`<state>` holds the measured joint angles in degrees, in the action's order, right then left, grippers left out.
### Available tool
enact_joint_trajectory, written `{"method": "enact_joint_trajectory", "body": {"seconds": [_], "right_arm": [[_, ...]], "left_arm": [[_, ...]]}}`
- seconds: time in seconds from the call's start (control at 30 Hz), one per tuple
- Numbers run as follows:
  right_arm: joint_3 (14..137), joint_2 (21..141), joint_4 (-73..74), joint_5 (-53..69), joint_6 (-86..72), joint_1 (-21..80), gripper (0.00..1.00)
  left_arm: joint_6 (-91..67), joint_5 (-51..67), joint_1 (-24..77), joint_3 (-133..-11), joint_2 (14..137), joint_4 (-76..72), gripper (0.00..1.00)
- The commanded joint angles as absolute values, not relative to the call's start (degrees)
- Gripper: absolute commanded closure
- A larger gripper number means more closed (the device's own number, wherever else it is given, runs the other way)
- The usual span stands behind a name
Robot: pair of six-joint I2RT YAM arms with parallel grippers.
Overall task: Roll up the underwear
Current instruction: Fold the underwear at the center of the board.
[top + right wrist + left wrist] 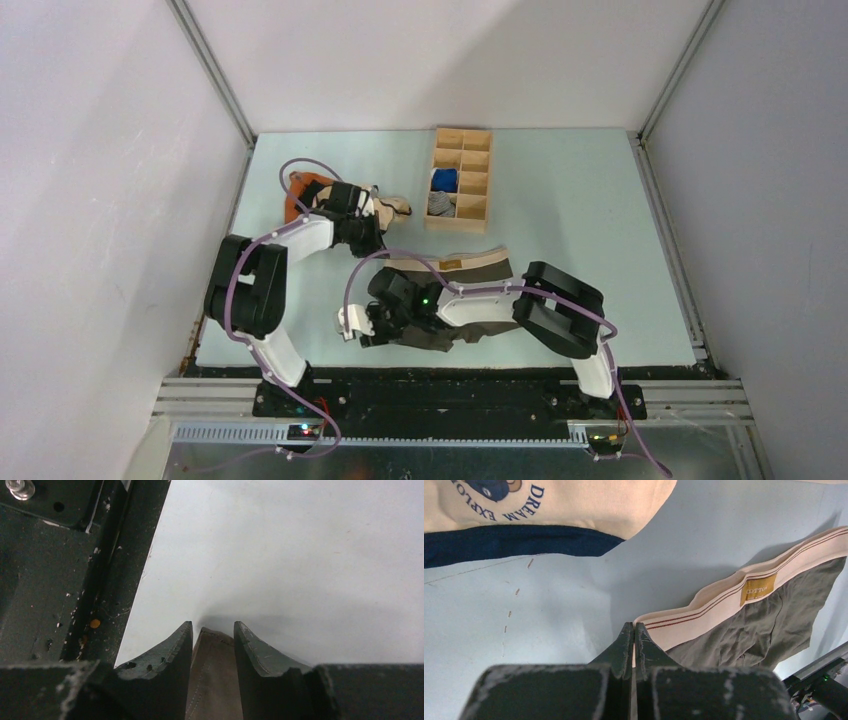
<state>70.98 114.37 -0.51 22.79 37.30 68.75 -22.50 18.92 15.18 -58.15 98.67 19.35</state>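
The underwear lies in the middle of the pale blue table, with its beige waistband at the far side and the dark olive fabric bunched toward the near edge under the right arm. In the left wrist view the underwear shows its small gold label. My right gripper sits low at the garment's near left end. In its own view the right gripper has a fold of the underwear filling the gap between its fingers. My left gripper is shut on the left end of the waistband. Seen from its wrist, the left gripper is at the waistband's end.
A cream-and-orange garment with dark trim lies at the back left beside the left arm. A wooden divider box at the back holds a blue roll and a grey roll. The black rail runs close to the right gripper.
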Motion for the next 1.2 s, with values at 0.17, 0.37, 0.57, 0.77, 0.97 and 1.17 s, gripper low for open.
{"method": "enact_joint_trajectory", "body": {"seconds": [0.17, 0.37, 0.57, 0.77, 0.97, 1.17], "right_arm": [[74.01, 116.24, 3.86, 24.29, 39.09, 68.99, 0.61], [76.35, 118.8, 5.87, 24.86, 38.46, 68.66, 0.75], [79.74, 120.16, 4.15, 27.13, 34.52, 68.99, 1.0], [79.9, 115.04, -1.4, 28.44, 28.43, 66.77, 1.0], [79.45, 108.69, -3.73, 29.2, 22.02, 64.56, 1.0], [74.6, 101.33, -3.02, 28.69, 17.24, 62.27, 1.0]], "left_arm": [[-22.85, 19.72, 14.58, -58.96, 96.46, 18.52, 1.0], [-22.59, 19.59, 14.27, -59.98, 96.95, 19.49, 1.0], [-22.38, 19.93, 12.23, -62.05, 96.24, 21.83, 1.0], [-22.42, 20.86, 10.62, -64.35, 93.96, 24.21, 1.0], [-24.13, 22.16, 10.61, -67.65, 90.0, 25.28, 1.0], [-28.98, 25.14, 11.09, -71.51, 91.62, 24.19, 1.0]]}}
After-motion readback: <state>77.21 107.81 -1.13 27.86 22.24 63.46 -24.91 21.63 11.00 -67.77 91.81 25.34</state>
